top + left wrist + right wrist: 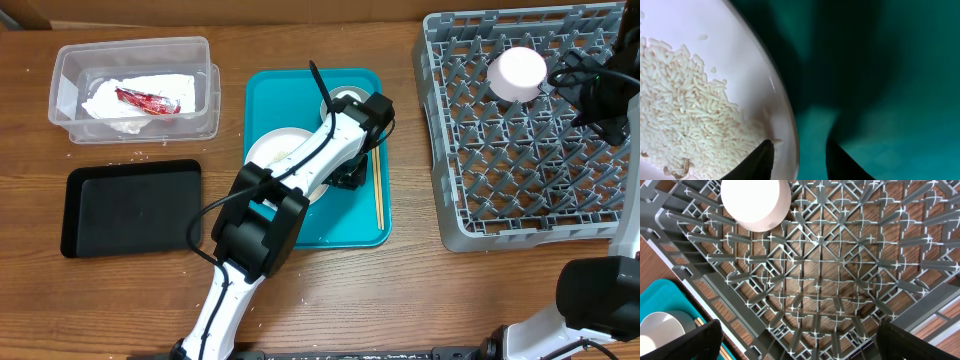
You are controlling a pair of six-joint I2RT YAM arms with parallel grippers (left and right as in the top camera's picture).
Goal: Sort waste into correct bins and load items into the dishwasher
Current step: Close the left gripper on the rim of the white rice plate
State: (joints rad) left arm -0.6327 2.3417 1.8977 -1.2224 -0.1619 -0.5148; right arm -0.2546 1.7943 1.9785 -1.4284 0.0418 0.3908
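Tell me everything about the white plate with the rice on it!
The white plate is round, smooth and glossy, like ceramic, with a gently raised rim. A heap of loose white rice grains lies in it, plus a few strays. It sits on the teal tray, partly hidden from above by the left arm. The left gripper straddles its rim, one finger over the rice side, one outside over the tray. Small gaps show, so it does not look clamped.

1. This looks like a robotics lab bench: a black-and-white left robot arm and a right robot arm, both trailing loose cables, stand at a plain wood-grain tabletop.
2. Kitchen things sit straight on the tabletop: a large square grey plastic dish rack, a flat teal plastic tray, a shallow black rectangular tray and a clear plastic rectangular tub.
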